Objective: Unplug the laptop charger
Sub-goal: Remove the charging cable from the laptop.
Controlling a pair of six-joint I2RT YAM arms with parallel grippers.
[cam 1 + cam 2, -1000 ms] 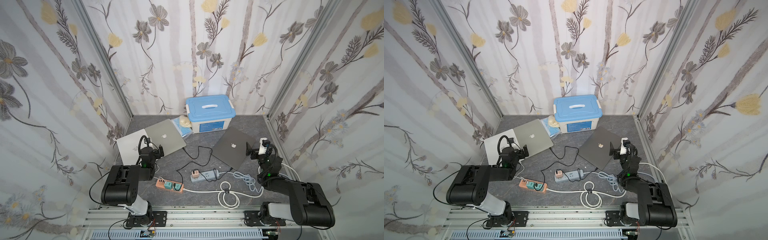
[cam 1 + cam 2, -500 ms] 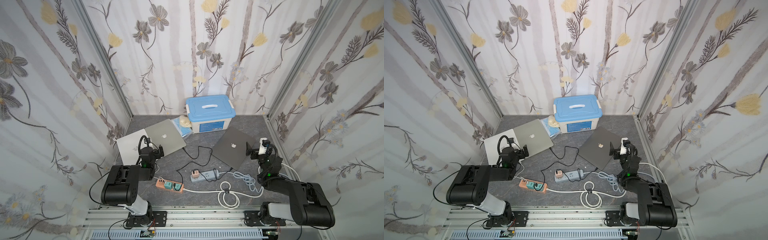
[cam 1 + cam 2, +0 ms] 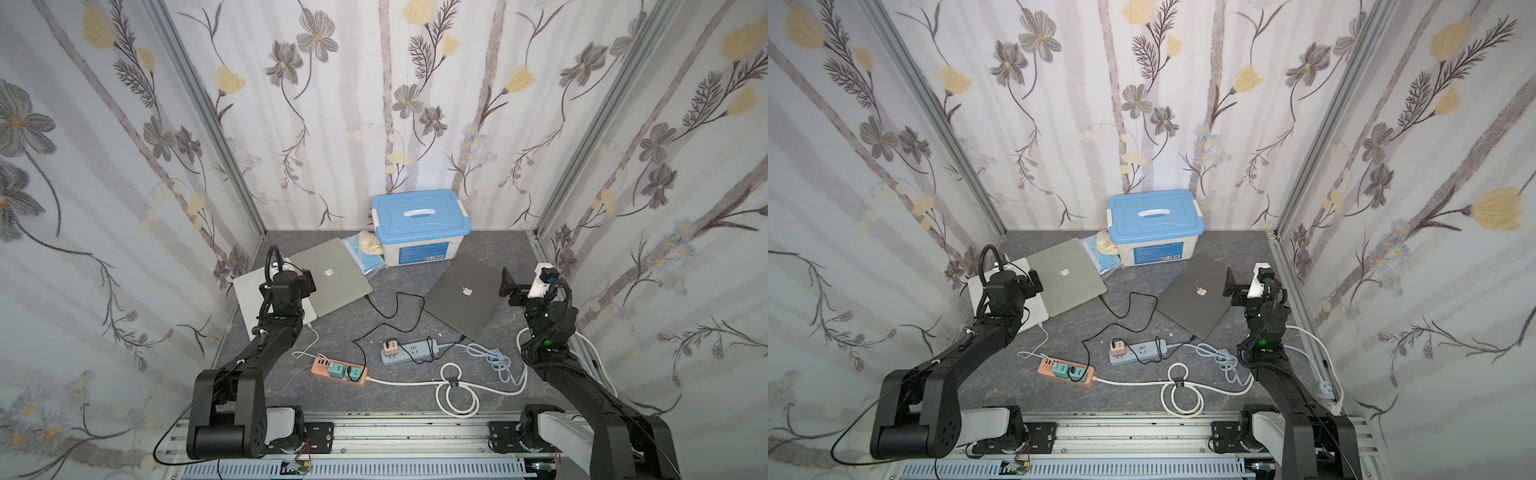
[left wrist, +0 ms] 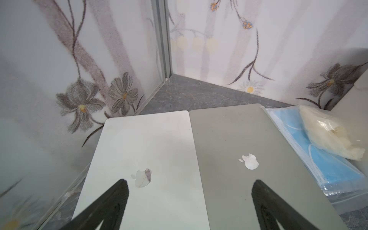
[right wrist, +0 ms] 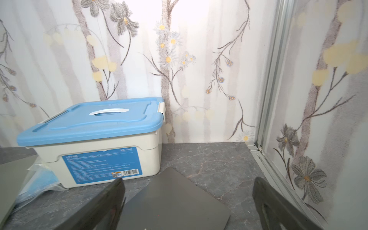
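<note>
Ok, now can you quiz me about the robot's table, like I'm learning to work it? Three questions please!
1. How many closed laptops lie on the table?
2. True or false: the orange power strip has nothing plugged into it.
3. What does the left tool hang over? A the orange power strip, B two laptops side by side, C bare table.
Key: 1. Three: a white laptop, a silver laptop and a dark grey laptop. 2. False: teal plugs sit in it. 3. B.
</note>
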